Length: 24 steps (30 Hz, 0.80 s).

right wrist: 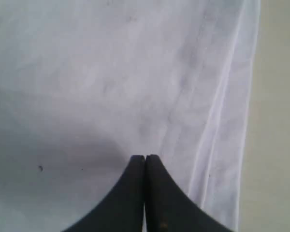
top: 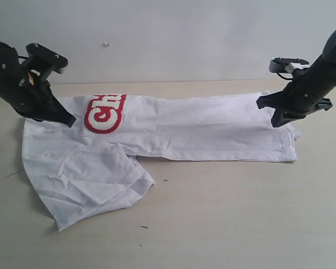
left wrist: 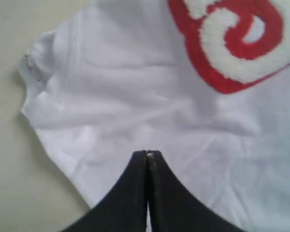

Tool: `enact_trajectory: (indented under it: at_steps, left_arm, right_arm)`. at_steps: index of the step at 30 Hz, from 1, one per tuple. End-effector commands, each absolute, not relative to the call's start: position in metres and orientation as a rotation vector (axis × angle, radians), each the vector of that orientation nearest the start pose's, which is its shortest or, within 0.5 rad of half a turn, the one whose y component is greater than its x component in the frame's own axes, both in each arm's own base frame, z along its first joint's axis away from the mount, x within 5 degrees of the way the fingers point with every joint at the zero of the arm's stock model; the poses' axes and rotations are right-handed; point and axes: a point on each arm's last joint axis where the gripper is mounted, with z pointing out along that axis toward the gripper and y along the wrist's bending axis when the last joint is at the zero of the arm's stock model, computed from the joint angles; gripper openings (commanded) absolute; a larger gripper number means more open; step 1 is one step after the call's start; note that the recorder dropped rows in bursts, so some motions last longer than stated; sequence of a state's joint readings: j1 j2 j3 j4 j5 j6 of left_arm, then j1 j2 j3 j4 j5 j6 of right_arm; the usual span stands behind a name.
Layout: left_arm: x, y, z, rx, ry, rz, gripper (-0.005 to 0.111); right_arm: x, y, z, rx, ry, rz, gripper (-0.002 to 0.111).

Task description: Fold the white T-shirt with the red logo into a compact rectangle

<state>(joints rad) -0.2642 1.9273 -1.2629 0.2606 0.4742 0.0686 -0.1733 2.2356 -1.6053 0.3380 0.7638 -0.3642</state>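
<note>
The white T-shirt (top: 201, 131) lies on the pale surface (top: 229, 218), drawn out into a long band. The red logo (top: 105, 114) sits at one end, cut short by the far fold so only its first letters show. On the near side of the logo a sleeve (top: 95, 185) juts out, loose and rumpled.

The left hand (top: 69, 120) is tips-down above the cloth just beside the logo, at the shoulder corner. The right hand (top: 277, 120) is well away from the logo, at the hem end. Both are clenched tight. Neither has any fabric pinched between its tips.

To my eye this is the pick-up for the next fold. It'll go best if each pinch catches every layer, since the hem end shows several stacked edges. The two ends should also rise together with the band taut, or the sleeve will drag.

The cotton is soft, matte and creased. The logo's white letters are fuzzy pile inside a smooth red outline.
</note>
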Motion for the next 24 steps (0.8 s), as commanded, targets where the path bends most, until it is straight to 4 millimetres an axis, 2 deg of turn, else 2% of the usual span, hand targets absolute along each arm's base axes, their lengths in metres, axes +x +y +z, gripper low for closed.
enact_trajectory:
  at_steps: [1,5,10,17,21,24]
  left_arm:
    - [0.374,-0.116,0.169,0.819,2.605,0.117,0.000]
    - [0.346,-0.129,0.150,1.122,2.682,0.035,0.000]
    - [0.331,-0.129,0.130,1.159,2.744,-0.042,0.000]
    - [0.324,-0.131,0.102,1.159,2.843,-0.090,0.000]
    - [0.317,-0.130,0.096,1.201,2.915,-0.100,0.000]
    - [0.311,-0.119,0.095,1.268,3.004,-0.030,0.000]
  right_arm:
    - [0.456,-0.061,0.135,0.010,2.771,0.205,0.000]
    - [0.460,-0.071,0.121,0.096,2.762,0.084,0.000]
    - [0.458,-0.071,0.104,0.120,2.812,0.084,0.000]
    - [0.456,-0.070,0.103,0.122,2.841,0.100,0.000]
    - [0.453,-0.069,0.103,0.120,2.872,0.112,0.000]
    - [0.451,-0.069,0.106,0.108,2.887,0.117,0.000]
